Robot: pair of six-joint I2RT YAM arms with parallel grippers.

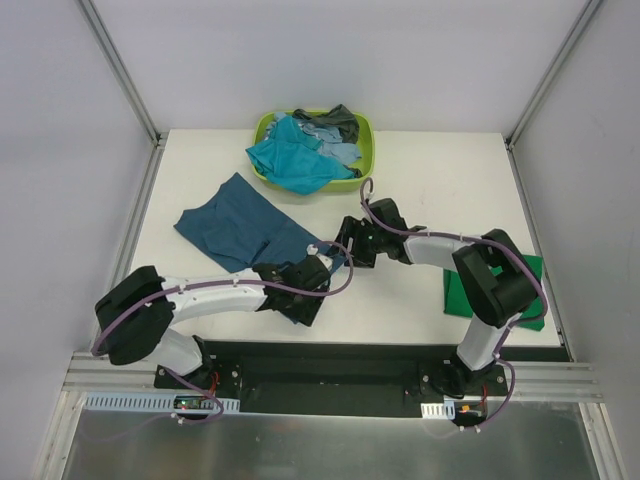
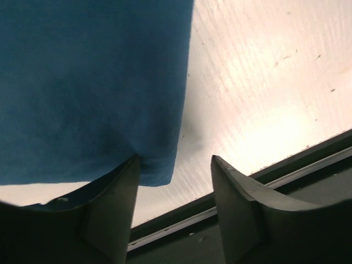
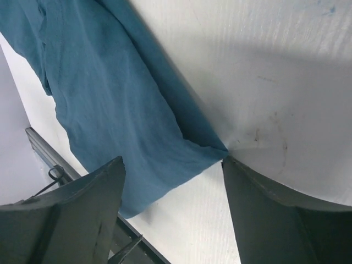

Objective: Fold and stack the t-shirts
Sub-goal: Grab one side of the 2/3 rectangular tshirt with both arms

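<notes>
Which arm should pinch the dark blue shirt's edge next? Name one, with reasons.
Right, probably. The open right gripper has the dark blue shirt spread across most of the gap between its fingers; the left gripper, also open, has it only about halfway across.

Left arm [image 1: 215, 292] lies low, stretched rightward from its base, forearm close to level. Left pincer [image 1: 308, 290] is tipped downward, and the wrist view shows its fingers [image 2: 110, 214] spread wide. Right arm [image 1: 490, 280] has its elbow raised and forearm reaching left. Right pincer [image 1: 345, 245] sits low, near the left one, fingers [image 3: 82, 214] likewise wide apart.
</notes>
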